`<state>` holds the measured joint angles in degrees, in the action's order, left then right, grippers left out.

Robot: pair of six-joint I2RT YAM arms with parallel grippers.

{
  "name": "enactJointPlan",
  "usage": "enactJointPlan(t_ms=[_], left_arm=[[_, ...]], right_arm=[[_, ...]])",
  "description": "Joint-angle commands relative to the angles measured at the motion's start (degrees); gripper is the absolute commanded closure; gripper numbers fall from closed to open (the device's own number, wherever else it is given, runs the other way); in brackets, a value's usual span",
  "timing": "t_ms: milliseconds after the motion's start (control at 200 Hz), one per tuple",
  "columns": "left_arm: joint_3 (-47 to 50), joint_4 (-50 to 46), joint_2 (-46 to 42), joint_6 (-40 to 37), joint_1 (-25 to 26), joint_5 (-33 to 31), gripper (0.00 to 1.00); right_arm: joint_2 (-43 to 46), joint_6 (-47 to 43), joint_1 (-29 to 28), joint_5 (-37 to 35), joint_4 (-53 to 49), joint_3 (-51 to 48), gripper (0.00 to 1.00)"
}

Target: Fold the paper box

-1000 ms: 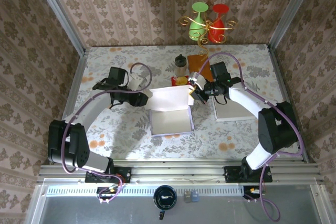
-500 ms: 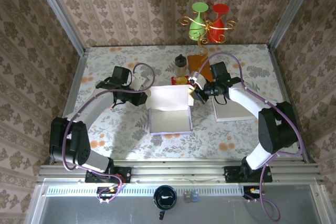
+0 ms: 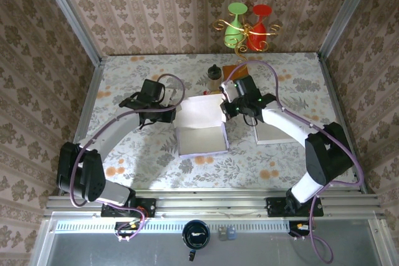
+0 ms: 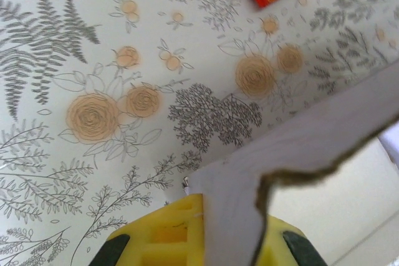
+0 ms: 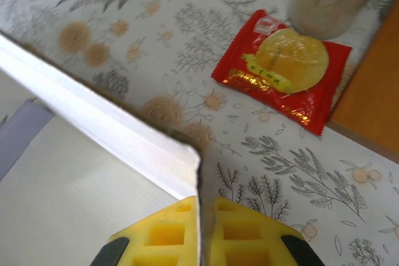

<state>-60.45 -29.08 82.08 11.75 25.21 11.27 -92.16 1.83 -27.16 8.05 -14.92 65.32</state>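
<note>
Two holds: one on each far corner of the white paper box (image 3: 201, 130).
Box place: middle of the flowery table (image 3: 124, 79), bottom flat, far wall tipped up, just in front of the red snack packet (image 5: 287, 70).
Left gripper (image 4: 212, 241): yellow fingers pinched tight on a thin side flap of the box, close to its wavy brown edge.
Right gripper (image 5: 201, 228): yellow fingers pinched tight on the right corner edge of the far wall.
Step, as a guess: standing the far wall and side flaps up, with most of the folding not yet done.
Risk one: a rip at the left flap, from a pull too hard or too far sideways.
Risk two: a flap slipping out of the fingers, from such a small bite on thin paper.
Risk three: a crooked fold or a squashed wall, from one arm going faster than the other.
Risk four: the whole box sliding over the table, with nothing pressing its bottom down.
Risk five: a bump into the packet or the see-through jar with a dark lid (image 3: 214, 79) behind the box, from a push too far back.
Safer way, as a guess: slow, even moves, both sides together, along the fold lines.
</note>
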Motion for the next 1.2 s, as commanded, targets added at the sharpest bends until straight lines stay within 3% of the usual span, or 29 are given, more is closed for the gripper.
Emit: enactJointPlan(t_ms=[0, 205, 390, 785, 1195], left_arm=[[0.39, 3.22, -3.03, 7.91, 0.54, -4.63, 1.0], [4.19, 10.75, -5.44, 11.8, 0.5, -6.21, 1.0], [8.74, 19.07, -5.44, 12.38, -0.54, -4.43, 1.0], [16.87, 32.06, -5.29, 12.05, -0.78, -2.2, 1.0], [21.65, 34.45, -6.1, 11.75, 0.55, -2.62, 1.0]], right_arm=[[2.17, 16.14, -2.82, -14.25, 4.05, 0.42, 1.0], [0.1, 28.31, -8.05, -21.65, 11.43, -0.08, 1.0], [-2.27, 29.72, -10.76, -24.9, 16.83, -0.77, 1.0], [-3.37, 30.6, -11.67, -24.22, 24.62, -6.96, 1.0], [-3.17, 30.52, -12.02, -24.36, 24.64, -10.24, 1.0]])
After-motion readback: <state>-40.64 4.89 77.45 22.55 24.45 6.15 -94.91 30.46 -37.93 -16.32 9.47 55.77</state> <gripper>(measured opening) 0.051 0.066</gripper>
